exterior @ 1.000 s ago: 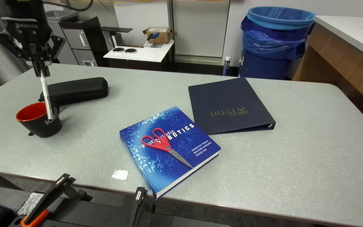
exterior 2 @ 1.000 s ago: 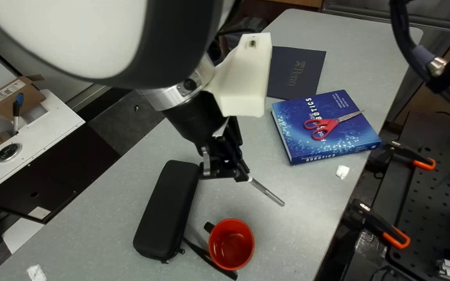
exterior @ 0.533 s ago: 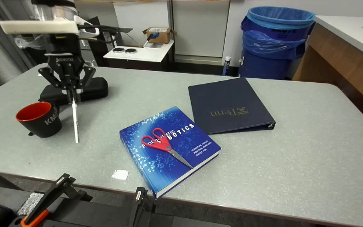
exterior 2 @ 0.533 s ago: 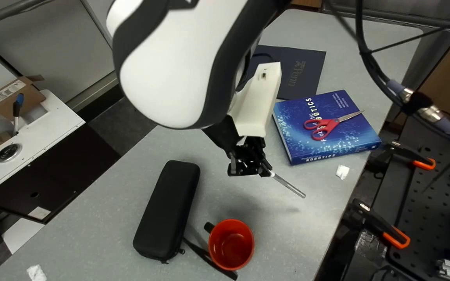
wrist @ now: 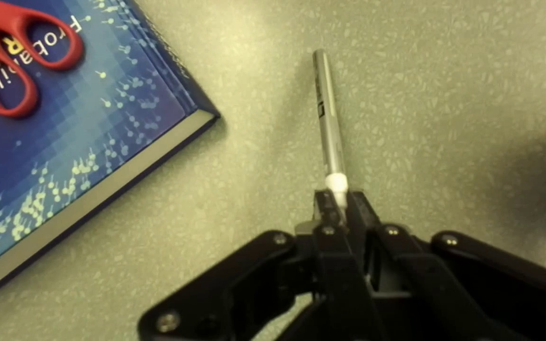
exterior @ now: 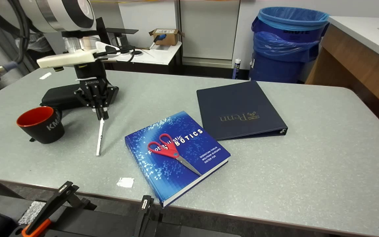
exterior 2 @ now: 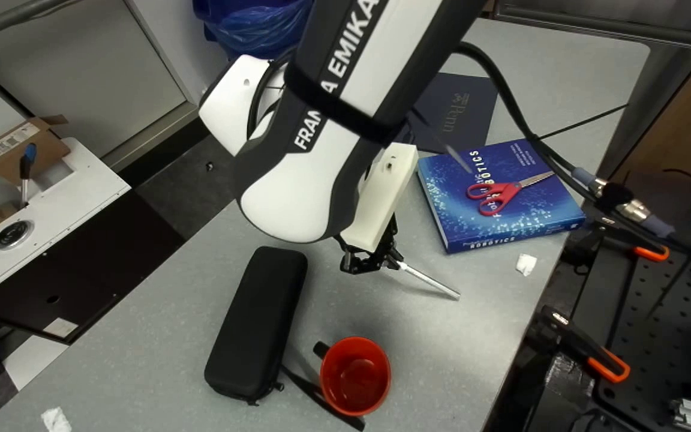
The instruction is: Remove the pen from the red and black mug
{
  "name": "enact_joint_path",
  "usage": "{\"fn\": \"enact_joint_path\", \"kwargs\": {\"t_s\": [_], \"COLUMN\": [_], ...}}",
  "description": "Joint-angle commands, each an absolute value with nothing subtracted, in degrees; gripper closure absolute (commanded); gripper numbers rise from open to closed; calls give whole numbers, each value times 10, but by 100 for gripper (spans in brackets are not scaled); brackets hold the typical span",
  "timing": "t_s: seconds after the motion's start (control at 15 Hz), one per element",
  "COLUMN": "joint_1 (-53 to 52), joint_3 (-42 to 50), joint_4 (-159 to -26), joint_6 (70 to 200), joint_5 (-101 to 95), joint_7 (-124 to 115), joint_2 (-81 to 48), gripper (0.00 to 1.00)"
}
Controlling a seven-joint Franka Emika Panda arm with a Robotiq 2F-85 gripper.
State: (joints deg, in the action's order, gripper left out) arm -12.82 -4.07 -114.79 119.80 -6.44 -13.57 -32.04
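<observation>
The pen is thin and silver-white with a white end. My gripper is shut on that end, and the pen slants down towards the table, outside the mug. It shows the same way in an exterior view and in the wrist view, where the fingertips pinch it. I cannot tell whether the pen's lower tip touches the table. The red and black mug stands upright to the side of the gripper. Its red inside holds nothing that I can see. The mug is out of the wrist view.
A long black case lies beside the mug. A blue book with red scissors on it is on the gripper's other side. A dark blue binder lies beyond. White paper scraps and table-edge clamps also show.
My gripper has carried the pen sideways away from the mug, towards the book, and lowered it closer to the table. The mug has not moved.
</observation>
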Motion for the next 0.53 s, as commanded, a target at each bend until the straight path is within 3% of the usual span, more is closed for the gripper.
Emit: {"fn": "enact_joint_path", "kwargs": {"t_s": [0.0,0.07,0.13,0.27,0.47], "joint_1": [-149,-152,-155,-159,-163], "joint_3": [-20,-17,-15,-12,-13], "joint_4": [-1114,-1111,-1110,-1109,-1115], "joint_6": [1203,1204,1203,1204,1207], "joint_5": [-86,-86,-89,-88,-86], "joint_7": [-193,-202,-212,-222,-232], "joint_2": [-349,-351,-351,-349,-341], "gripper": [97,90,65,58,34]}}
